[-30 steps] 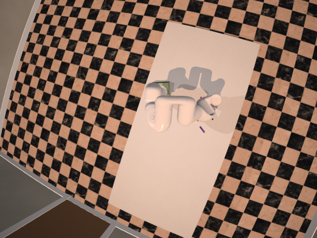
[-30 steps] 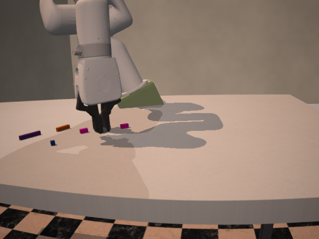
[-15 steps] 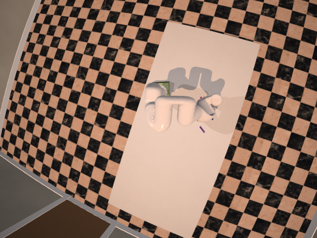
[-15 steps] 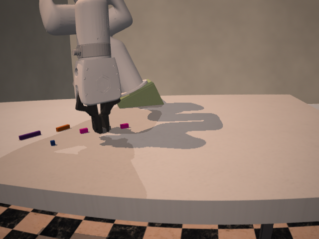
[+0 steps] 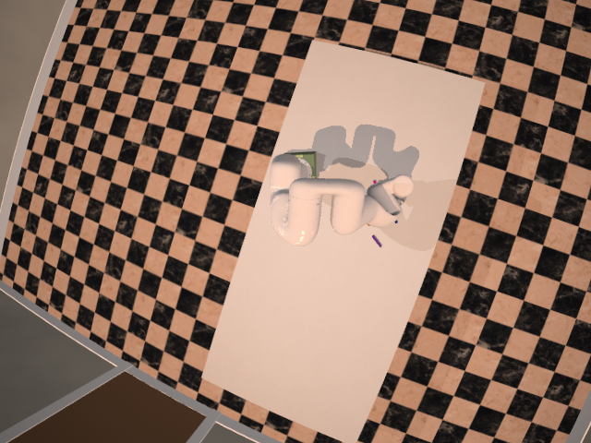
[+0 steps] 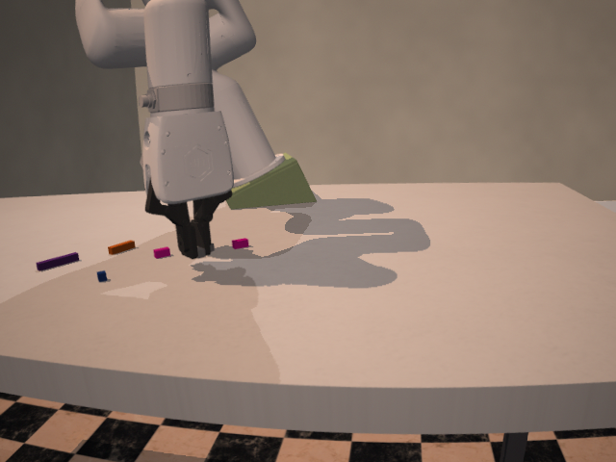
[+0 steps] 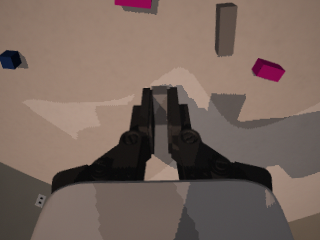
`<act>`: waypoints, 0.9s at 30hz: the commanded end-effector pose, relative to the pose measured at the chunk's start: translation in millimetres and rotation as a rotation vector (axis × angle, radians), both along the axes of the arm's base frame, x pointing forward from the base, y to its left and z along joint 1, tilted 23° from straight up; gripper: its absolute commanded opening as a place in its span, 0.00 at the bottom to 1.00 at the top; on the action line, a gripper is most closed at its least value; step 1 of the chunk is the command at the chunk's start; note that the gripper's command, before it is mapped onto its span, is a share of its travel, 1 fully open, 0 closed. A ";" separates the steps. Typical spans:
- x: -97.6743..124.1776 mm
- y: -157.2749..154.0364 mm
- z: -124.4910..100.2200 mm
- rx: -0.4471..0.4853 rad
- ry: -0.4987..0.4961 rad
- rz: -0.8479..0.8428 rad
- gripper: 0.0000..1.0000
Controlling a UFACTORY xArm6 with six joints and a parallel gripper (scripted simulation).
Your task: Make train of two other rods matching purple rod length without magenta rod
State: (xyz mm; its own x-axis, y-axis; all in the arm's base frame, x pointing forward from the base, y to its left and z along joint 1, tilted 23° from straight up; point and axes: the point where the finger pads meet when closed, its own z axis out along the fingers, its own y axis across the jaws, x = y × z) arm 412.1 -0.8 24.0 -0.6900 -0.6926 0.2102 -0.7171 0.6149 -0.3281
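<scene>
End effector [image 7: 160, 115] clamped on grey rod [image 7: 160, 99], low over bench [image 6: 448, 278]. Second grey rod [image 7: 226, 28] lies flat ahead, slightly right in wrist view, long axis running away from fingers. Held rod likely must align end to end with it.

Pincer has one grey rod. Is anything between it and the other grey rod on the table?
Nothing visible does. In the wrist view no rod lies between the held grey rod in the pincer and the other grey rod. One magenta rod lies right of that line, apart from both.
</scene>
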 end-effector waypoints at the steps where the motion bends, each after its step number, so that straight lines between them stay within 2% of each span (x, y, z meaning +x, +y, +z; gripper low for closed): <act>1: 1.3 0.5 1.1 0.001 -0.003 0.001 0.04; 27: 2.4 -3.7 -9.1 0.001 -0.003 0.001 0.04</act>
State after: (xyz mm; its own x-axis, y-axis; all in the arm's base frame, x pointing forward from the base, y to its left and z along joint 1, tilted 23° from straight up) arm 412.8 -4.0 16.1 -0.6900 -0.6925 0.2104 -0.7172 0.6150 -0.3278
